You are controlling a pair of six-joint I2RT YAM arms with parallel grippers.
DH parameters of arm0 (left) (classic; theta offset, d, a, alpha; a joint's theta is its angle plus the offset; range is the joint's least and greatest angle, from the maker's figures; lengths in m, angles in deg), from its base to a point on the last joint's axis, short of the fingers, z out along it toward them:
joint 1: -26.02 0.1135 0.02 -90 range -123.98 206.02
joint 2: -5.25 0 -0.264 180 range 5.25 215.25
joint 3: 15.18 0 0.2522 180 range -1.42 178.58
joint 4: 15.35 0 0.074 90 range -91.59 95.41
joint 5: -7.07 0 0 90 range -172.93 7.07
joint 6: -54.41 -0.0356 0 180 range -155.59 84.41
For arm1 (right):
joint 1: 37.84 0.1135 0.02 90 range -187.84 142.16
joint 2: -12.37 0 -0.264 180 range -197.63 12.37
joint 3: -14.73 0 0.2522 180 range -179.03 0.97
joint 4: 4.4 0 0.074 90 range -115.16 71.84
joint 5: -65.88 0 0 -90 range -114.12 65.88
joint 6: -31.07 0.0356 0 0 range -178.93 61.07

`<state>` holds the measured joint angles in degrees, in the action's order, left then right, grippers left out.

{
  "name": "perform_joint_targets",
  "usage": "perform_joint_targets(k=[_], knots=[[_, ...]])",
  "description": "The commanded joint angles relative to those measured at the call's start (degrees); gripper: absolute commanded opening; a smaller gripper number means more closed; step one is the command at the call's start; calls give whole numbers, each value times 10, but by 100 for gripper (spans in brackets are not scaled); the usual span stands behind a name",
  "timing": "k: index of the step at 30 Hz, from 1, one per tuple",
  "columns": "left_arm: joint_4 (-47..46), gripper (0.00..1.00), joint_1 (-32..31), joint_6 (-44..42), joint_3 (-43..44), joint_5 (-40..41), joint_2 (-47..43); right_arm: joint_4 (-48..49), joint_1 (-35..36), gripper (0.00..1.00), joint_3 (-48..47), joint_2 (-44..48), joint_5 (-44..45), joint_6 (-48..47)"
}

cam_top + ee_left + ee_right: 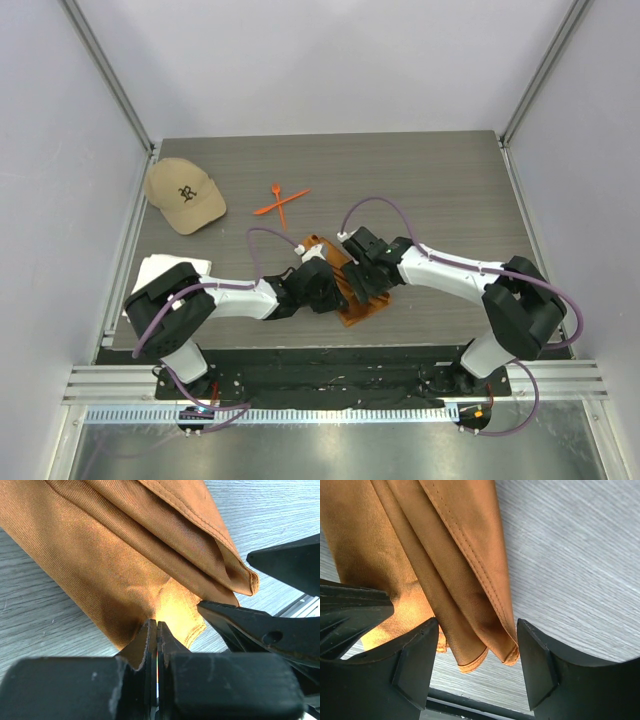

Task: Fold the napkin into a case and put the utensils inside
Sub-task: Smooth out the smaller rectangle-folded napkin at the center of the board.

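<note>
The left gripper (157, 626) is pinched tight on the near edge of the folded rust-orange cloth napkin (115, 550), which lies near-centre on the grey wood-grain table (450, 180). The right gripper (476, 630) straddles its layered corner, jaws spread and holding nothing. Closing there may catch only some layers, splaying the fold.

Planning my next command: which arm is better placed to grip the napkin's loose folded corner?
Right. The right claw stands open with a hemmed corner of the napkin between its jaws, so it probably need only close. The left claw is shut on another edge of the cloth.
</note>
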<state>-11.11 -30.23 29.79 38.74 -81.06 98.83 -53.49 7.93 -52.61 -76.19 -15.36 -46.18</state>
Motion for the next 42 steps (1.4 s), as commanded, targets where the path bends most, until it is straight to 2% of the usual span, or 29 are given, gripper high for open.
perform_joint_targets(k=[1,8,13,15,16,18,20,25,26,36,40,42], knots=[[-16,1,-1,-9,4,6,-14,-2,5,68,-29,-9,19,-11],[-19,1,-1,-9,4,4,-11,6,9,66,-26,-22,11,-17],[-17,1,-1,-9,7,4,-10,7,16,45,-30,-26,7,-12],[-17,1,-2,-10,7,3,-10,7,23,42,-31,-25,5,-7],[-17,1,-1,-10,7,3,-10,6,24,36,-31,-27,2,-7],[-17,1,-1,-10,8,4,-10,7,26,33,-30,-30,-7,-4],[-16,1,-2,-10,8,4,-9,8,26,22,-29,-32,-4,-2],[-17,1,-2,-12,11,2,-4,4,30,10,-37,-27,1,3],[-17,1,-1,-12,11,2,-3,4,29,2,-38,-30,-1,3],[-11,1,-1,-17,20,-7,-19,-18,48,1,-66,-37,-29,39],[56,1,2,-34,33,4,-80,-21,47,1,-56,-36,4,32],[129,1,13,-44,41,2,-101,-21,47,1,-54,-36,7,28]])
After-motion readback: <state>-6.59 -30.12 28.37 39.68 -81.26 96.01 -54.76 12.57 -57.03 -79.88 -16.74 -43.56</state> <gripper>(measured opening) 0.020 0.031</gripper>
